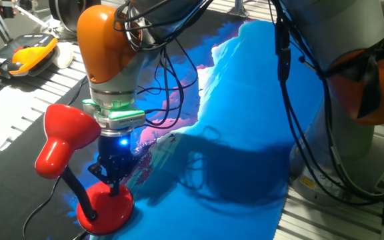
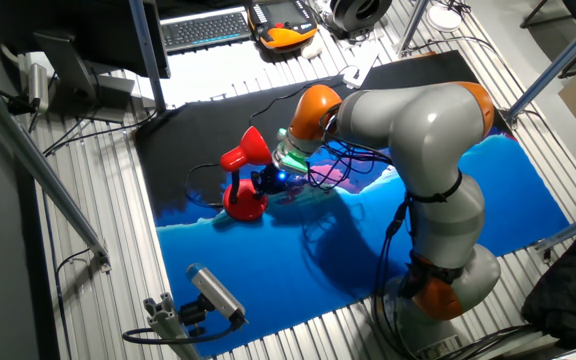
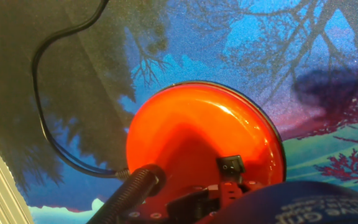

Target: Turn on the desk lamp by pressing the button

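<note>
Just below the fingers, the lamp base presents its button for pressing; they are shut, with nothing between them.

A robotics lab — slatted aluminium table, camera rig, keyboard, orange handheld device beyond the fingers.

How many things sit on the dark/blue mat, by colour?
Red: 1, the glossy red desk lamp with a black bendy neck, domed base and small dark button.
Black: 1, the thin black cord running from the lamp's base.
Total: 2. The gripper is directly over the base.
</note>
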Robot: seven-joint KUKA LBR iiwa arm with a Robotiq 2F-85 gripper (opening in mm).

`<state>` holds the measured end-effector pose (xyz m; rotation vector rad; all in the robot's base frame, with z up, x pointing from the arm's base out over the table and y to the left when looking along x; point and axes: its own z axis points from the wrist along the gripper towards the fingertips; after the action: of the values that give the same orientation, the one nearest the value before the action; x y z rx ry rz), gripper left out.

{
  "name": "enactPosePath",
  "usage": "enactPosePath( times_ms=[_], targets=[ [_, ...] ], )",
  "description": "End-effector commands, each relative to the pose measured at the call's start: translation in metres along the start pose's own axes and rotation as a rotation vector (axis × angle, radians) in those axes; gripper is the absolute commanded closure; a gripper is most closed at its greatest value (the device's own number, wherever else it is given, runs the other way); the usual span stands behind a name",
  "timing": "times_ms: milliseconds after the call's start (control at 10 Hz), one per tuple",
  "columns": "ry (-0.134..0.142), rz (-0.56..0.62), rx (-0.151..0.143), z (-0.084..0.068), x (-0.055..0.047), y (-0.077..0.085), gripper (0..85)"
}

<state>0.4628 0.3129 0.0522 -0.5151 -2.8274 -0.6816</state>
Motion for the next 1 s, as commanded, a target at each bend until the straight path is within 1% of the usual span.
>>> enactPosePath(
  times_ms=[0,700,800,900],
  targets=[
    [-0.001,0.0,0.0,0.0013,-0.0002,0.0005,85.0],
    [-0.002,-0.012,0.004,0.0044,-0.0044,-0.0049,85.0],
    [-0.001,-0.013,0.005,0.0038,-0.0037,-0.0049,85.0],
    [0.001,-0.01,0.007,-0.0005,-0.002,-0.0043,85.0]
  ],
)
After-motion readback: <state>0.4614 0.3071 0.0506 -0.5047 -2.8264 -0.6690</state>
